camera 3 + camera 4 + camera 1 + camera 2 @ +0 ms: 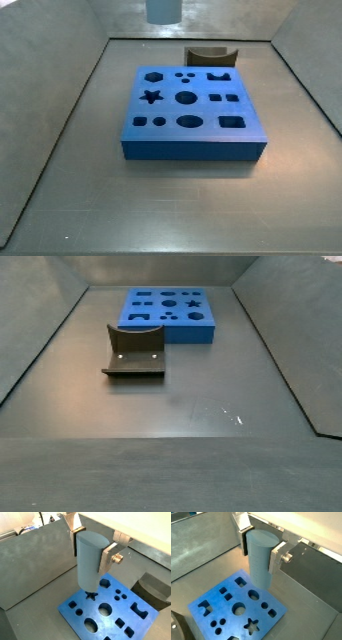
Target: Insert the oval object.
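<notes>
My gripper (91,549) is shut on the oval object (89,564), a tall pale grey-blue peg held upright between the silver fingers (107,558); both wrist views show this (260,551). The peg (259,562) hangs above the blue holed block (127,602), its lower end over the block's edge near the star hole. In a side view only the peg's lower end (162,10) shows, high above the far side of the block (191,125). The block (170,314) has several holes of different shapes. The gripper itself is out of both side views.
A dark fixture with a curved notch (135,353) stands on the grey floor beside the block; it also shows in a side view (209,55) and a wrist view (155,588). Grey walls (54,120) enclose the floor on all sides.
</notes>
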Controlling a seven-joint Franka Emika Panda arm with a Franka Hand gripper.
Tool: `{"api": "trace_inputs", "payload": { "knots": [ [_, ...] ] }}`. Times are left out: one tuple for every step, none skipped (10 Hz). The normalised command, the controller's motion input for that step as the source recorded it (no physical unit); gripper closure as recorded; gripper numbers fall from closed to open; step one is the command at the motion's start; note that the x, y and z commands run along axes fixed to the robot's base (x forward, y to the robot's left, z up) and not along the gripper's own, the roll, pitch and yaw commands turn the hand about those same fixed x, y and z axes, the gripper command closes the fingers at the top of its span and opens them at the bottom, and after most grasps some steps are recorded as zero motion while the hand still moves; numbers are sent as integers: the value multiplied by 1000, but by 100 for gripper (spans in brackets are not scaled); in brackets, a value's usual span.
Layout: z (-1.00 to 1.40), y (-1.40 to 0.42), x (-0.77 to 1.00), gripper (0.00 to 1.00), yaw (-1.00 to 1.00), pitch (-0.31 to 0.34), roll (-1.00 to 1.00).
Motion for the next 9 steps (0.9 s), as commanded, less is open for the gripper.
{"api": "trace_inputs", "payload": {
  "knots": [
    [-1000,-606,589,100,-34,-91,69],
    [-1000,-631,514,100,-20,-51,30],
    [-1000,-571,494,100,-66,-37,13],
    [-1000,0,260,100,-223,0,37],
    [-1000,189,189,100,-297,0,29],
    [-1000,400,154,100,-360,0,0],
    [-1000,394,80,100,-371,0,0],
    [-1000,186,6,100,-274,0,-9],
    [-1000,0,0,100,-166,6,-14]
  ]
}}
